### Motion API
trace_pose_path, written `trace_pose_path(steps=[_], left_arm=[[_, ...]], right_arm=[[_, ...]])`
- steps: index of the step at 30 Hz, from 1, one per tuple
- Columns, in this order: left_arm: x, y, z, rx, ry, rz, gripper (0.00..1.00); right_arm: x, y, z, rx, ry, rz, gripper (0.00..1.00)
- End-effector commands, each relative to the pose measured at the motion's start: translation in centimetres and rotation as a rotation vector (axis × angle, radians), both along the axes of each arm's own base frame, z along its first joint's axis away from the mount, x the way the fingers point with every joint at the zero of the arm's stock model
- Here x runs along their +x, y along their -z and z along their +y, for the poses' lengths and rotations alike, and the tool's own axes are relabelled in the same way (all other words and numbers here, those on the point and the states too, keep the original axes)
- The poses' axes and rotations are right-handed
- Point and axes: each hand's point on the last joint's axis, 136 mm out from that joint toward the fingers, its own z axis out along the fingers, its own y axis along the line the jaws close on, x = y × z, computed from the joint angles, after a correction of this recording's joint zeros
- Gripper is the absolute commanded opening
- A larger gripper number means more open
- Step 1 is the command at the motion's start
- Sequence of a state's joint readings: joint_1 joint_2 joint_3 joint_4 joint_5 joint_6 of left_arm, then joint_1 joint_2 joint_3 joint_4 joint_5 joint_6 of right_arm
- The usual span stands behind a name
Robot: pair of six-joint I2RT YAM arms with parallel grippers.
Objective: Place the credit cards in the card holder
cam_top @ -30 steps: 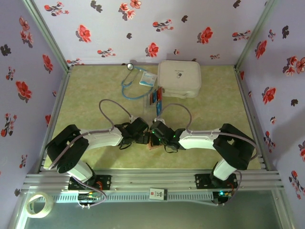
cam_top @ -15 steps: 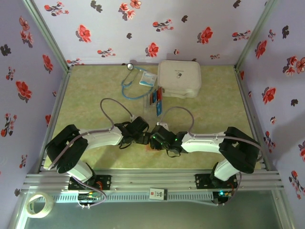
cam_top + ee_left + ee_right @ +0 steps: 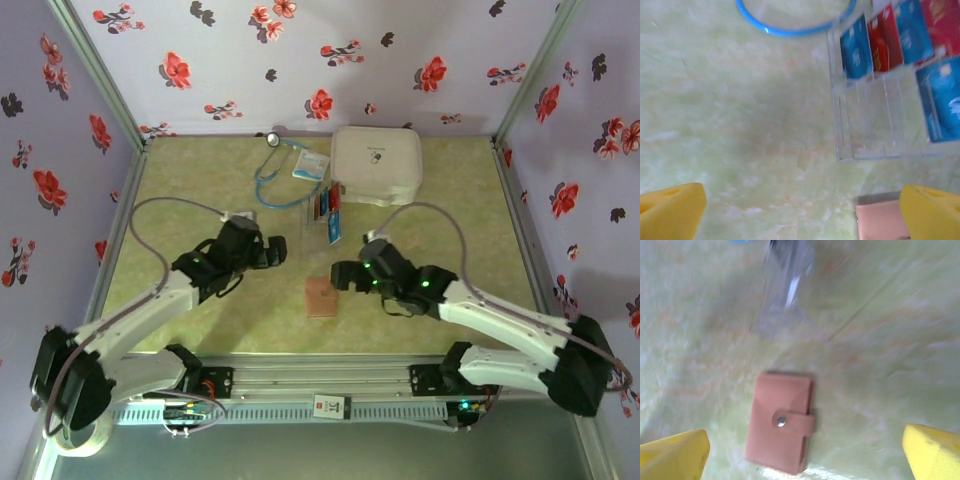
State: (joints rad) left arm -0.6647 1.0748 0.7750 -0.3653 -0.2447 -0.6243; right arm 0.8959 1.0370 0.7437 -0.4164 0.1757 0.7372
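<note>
The left pincer (image 3: 276, 250) and right pincer (image 3: 339, 273) are hanging open and empty; the shut card holder (image 3: 781, 422) between them is probably needing no unsnapping.

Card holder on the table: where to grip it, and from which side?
Likely from straight above. The card holder lies flat and closed on the table, no edge lifted to slip under. Span its narrower width, fingers on the two long edges, clear of the snap strap. The open right gripper is the nearer one.
</note>
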Motion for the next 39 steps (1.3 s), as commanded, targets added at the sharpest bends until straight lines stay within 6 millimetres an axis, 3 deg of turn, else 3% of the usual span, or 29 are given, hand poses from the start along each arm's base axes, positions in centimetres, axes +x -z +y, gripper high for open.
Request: trace_pose_path(steps=[1, 6, 12, 17, 22, 27, 31, 34, 39], left_arm=[[-0.3, -1.8, 3.2, 0.045, -0.039, -0.069, 1.00], [0.3, -5.9, 7.3, 0.112, -0.122, -0.308, 1.00], [0.9, -7.7, 11.3, 0.285, -0.205, -0.523, 1.00], [2.0, -6.1, 14.2, 0.420, -0.254, -0.544, 1.00], [3.7, -2.3, 17.0, 0.455, -0.330, -0.505, 1.00], [5.9, 1.0, 19.6, 0.440, -0.398, -0.463, 1.00], [8.0, 2.8, 19.6, 0.481, -0.366, -0.461, 1.00], [9.1, 3.7, 19.9, 0.473, -0.362, -0.449, 1.00], [10.2, 5.4, 19.8, 0.347, -0.342, -0.458, 1.00]], right_arm=[[1.1, -2.1, -5.6, -0.096, 0.133, -0.089, 0.99], [2.4, -4.7, -13.9, -0.201, 0.420, -0.260, 0.99], [3.5, -5.8, -20.5, -0.309, 0.662, -0.477, 0.99], [3.9, -5.2, -25.6, -0.435, 0.876, -0.535, 0.99], [4.8, -3.6, -29.6, -0.497, 1.052, -0.488, 0.99], [7.2, -1.3, -30.5, -0.601, 1.047, -0.430, 0.99], [9.3, 0.6, -30.5, -0.602, 1.045, -0.461, 0.99], [11.2, 2.4, -29.6, -0.563, 0.985, -0.508, 0.99], [14.5, 3.2, -27.7, -0.558, 0.804, -0.519, 0.99]])
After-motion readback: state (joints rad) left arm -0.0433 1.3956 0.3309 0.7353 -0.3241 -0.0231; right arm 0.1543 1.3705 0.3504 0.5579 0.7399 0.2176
